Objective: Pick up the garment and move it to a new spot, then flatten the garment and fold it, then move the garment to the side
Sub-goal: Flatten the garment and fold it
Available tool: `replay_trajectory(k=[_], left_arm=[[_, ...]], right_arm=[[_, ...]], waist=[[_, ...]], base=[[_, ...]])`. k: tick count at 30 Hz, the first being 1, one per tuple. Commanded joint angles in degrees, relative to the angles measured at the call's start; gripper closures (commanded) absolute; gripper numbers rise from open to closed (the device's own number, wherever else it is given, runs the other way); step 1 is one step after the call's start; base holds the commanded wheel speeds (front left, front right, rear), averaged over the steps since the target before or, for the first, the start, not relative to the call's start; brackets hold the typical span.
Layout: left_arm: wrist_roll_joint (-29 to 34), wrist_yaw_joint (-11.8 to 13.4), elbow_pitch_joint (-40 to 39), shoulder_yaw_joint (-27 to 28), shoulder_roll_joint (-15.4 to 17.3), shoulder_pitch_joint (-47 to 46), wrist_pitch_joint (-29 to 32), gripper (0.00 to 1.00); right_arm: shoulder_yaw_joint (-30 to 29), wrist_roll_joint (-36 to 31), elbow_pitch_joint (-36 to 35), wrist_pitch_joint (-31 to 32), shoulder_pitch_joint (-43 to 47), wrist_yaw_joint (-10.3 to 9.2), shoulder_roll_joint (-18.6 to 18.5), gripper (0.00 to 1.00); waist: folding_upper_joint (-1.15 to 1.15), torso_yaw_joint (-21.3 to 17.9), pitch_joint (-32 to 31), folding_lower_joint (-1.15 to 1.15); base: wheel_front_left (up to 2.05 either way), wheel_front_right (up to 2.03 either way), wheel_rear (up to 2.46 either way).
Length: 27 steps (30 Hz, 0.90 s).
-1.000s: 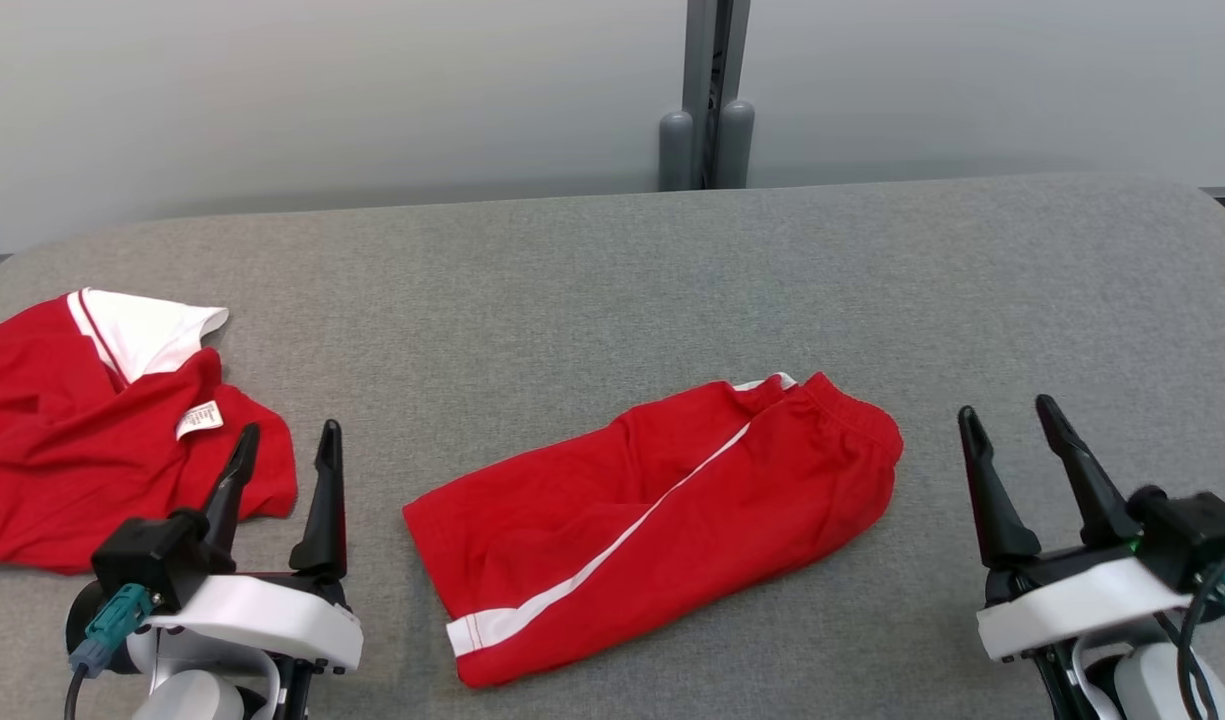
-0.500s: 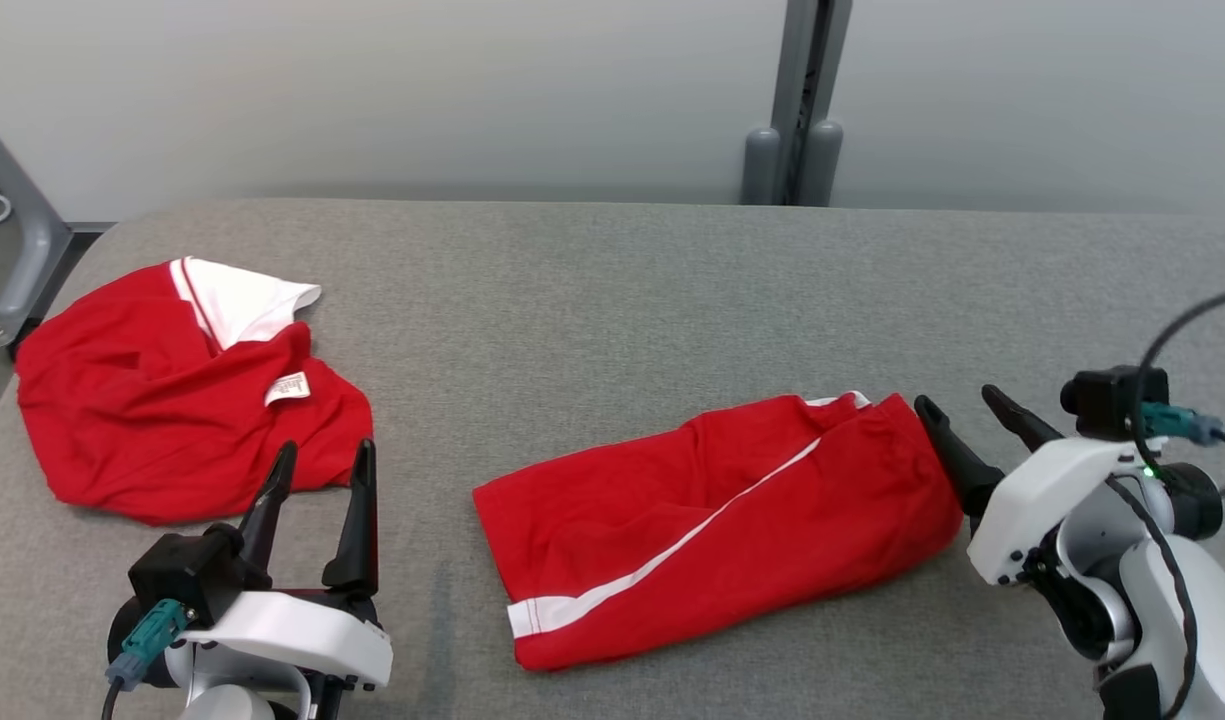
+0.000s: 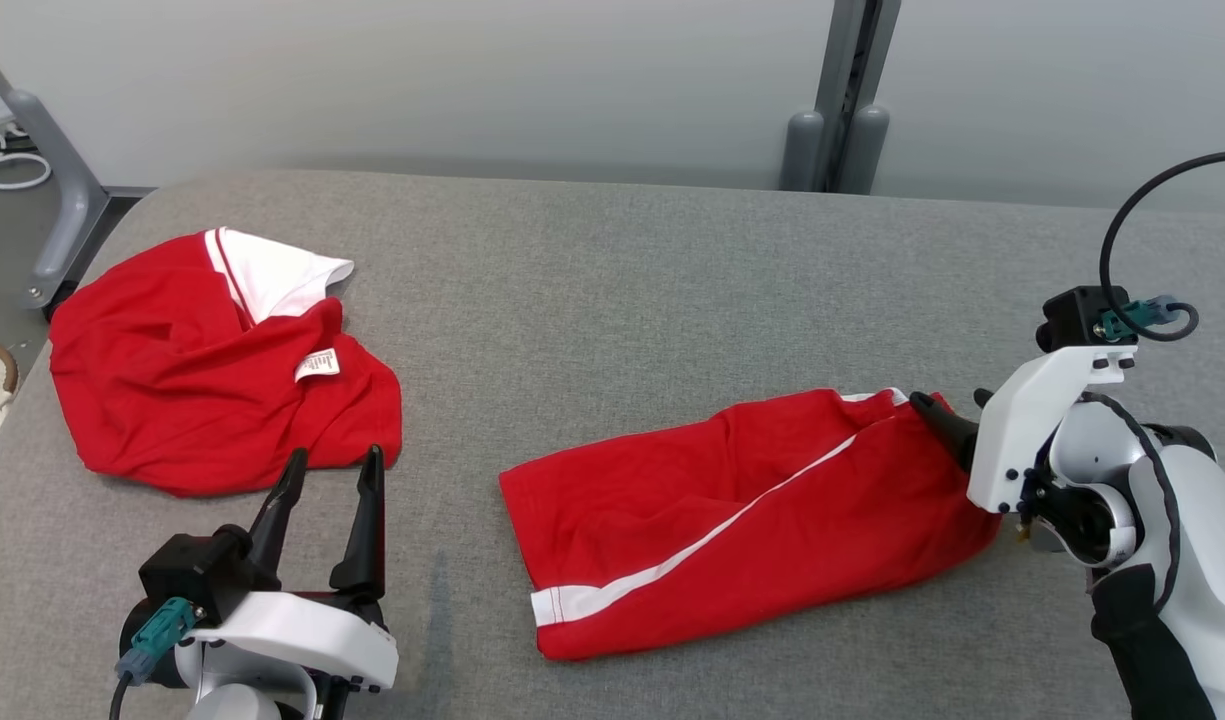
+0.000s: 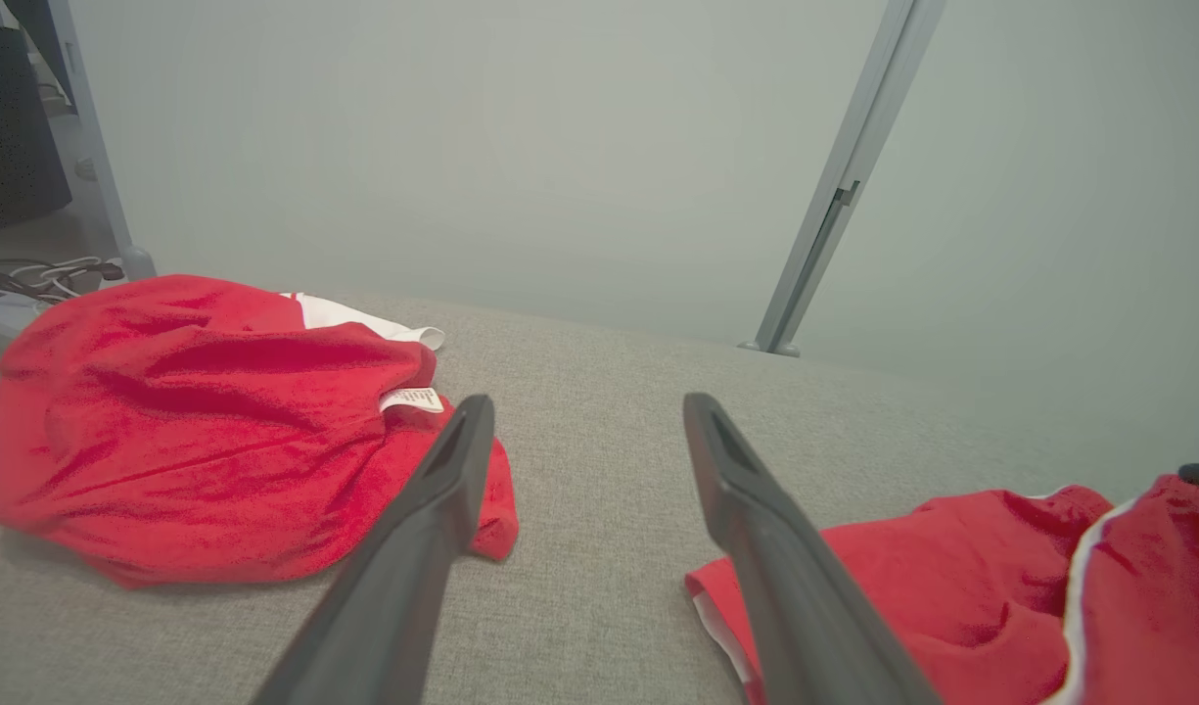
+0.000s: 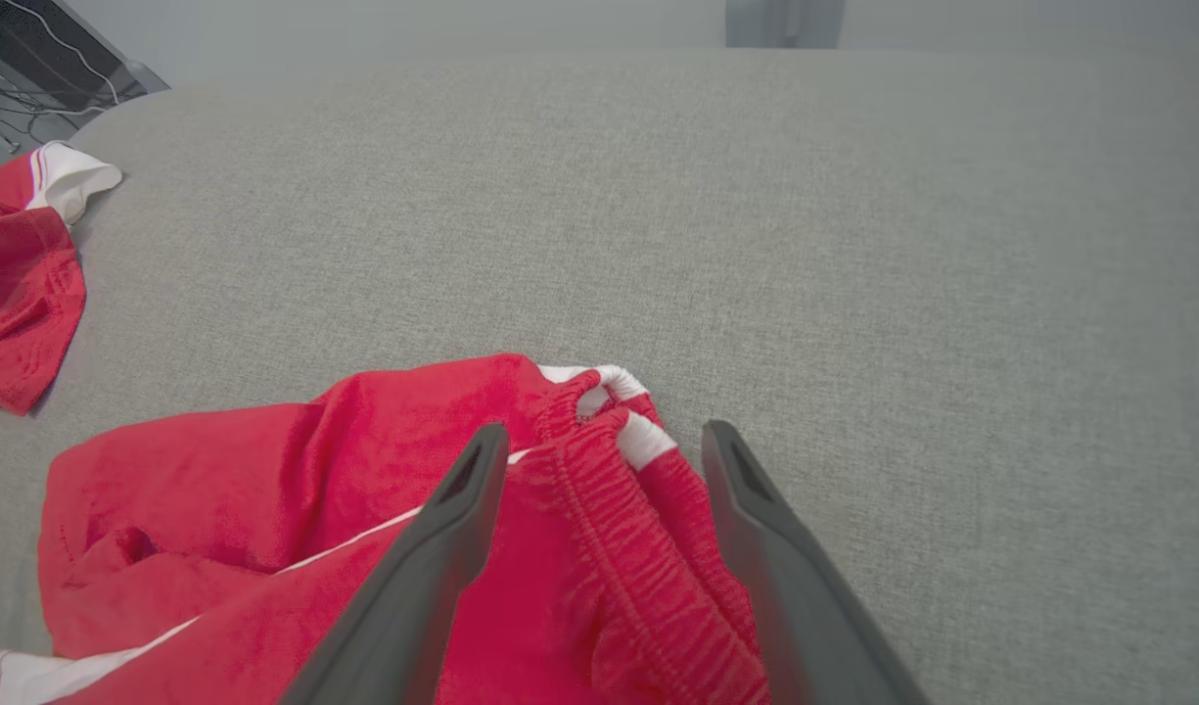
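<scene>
At shorts (image 3: 742, 530) waistband (image 5: 599, 470), R tool (image 5: 604, 436) spread wide astride it, no grip; L tool (image 3: 335, 456) wide, empty.

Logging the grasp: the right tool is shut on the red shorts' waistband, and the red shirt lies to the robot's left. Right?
No: the right tool is open, straddling the waistband of the red shorts, as the right wrist view shows. The red shirt does lie left.
</scene>
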Motion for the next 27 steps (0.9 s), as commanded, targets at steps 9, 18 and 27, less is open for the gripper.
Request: replay_trajectory(k=[9, 18, 27], left_arm=[[0.42, -0.84, 1.07, 0.2, 0.05, -1.39, -0.11, 0.0], [0.19, -0.97, 1.79, 0.58, 0.1, -0.94, -0.12, 0.0], [0.1, -1.0, 1.98, 0.44, 0.73, -0.38, 0.19, 0.0]], right_arm=[[-2.43, -1.03, 2.64, 5.72, -1.65, 0.14, 2.79, 0.0], [-4.28, -3.61, 0.03, 7.3, 0.28, 0.13, 3.7, 1.0], [-3.34, 1.0, -9.26, 5.3, 5.29, 0.14, 3.5, 1.0]], waist=[[0.0, 0.98, 0.6, 0.0], [0.0, 0.17, 0.31, 0.0], [0.0, -3.18, -0.89, 0.0]], base=[[0.0, 0.0, 0.0], [0.0, 0.0, 0.0], [0.0, 0.0, 0.0]])
